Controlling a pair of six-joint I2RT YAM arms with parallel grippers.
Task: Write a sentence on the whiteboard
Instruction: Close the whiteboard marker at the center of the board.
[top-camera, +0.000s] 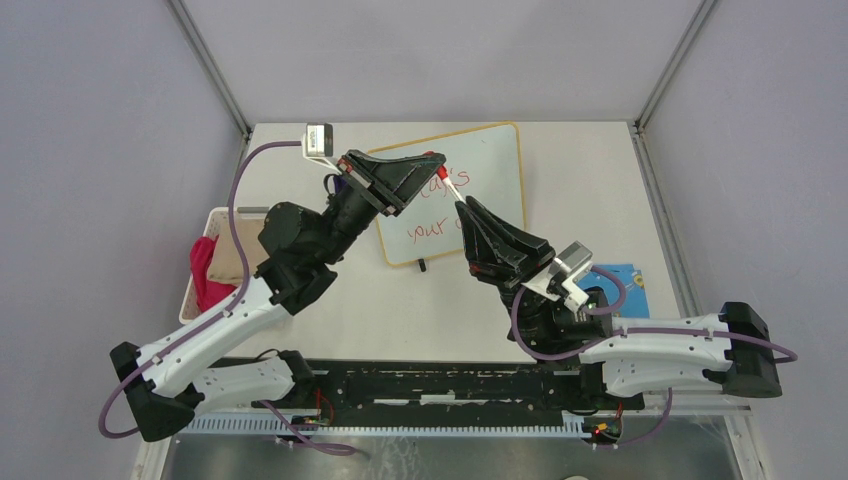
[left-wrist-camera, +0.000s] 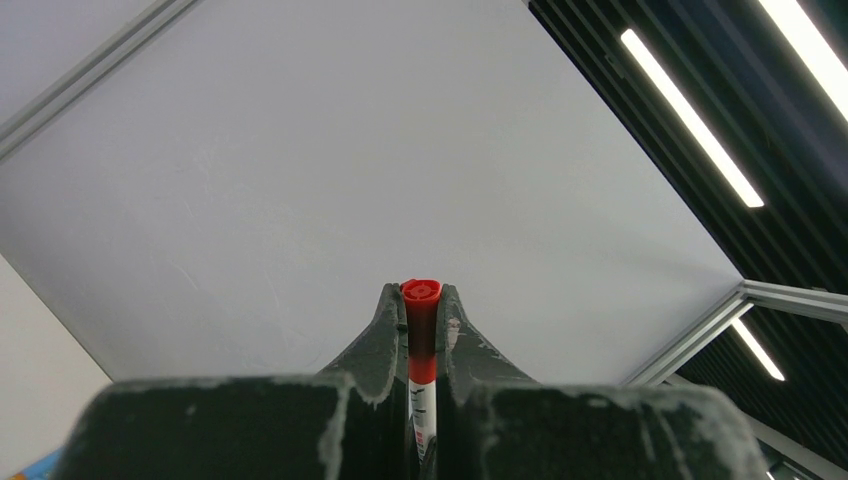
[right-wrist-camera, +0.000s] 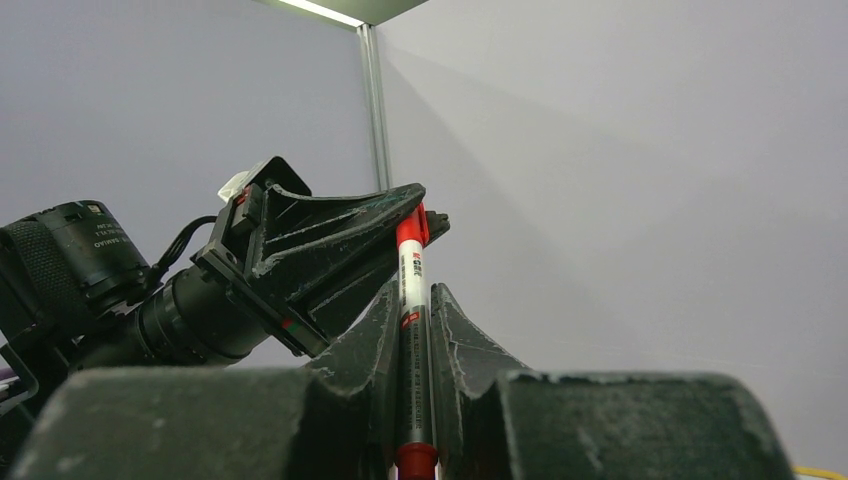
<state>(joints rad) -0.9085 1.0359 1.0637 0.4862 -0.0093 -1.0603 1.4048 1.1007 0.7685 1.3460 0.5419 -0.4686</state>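
Observation:
The whiteboard (top-camera: 492, 160) lies flat at the back middle of the table. The red sentence (top-camera: 430, 231) is partly hidden by the arms; "your" and part of the upper line show. A red-capped marker (top-camera: 449, 187) is held above the board between both grippers. My left gripper (top-camera: 432, 160) is shut on the marker's red cap (left-wrist-camera: 421, 318). My right gripper (top-camera: 463, 207) is shut on the marker's grey barrel (right-wrist-camera: 412, 340). In the right wrist view the left gripper (right-wrist-camera: 425, 215) grips the cap end above my right gripper (right-wrist-camera: 411, 292).
A white basket (top-camera: 214, 216) with a pink cloth (top-camera: 204, 270) and a tan item stands at the left. A blue patterned cloth (top-camera: 622, 276) lies at the right, partly under the right arm. Frame posts stand at the table's back corners.

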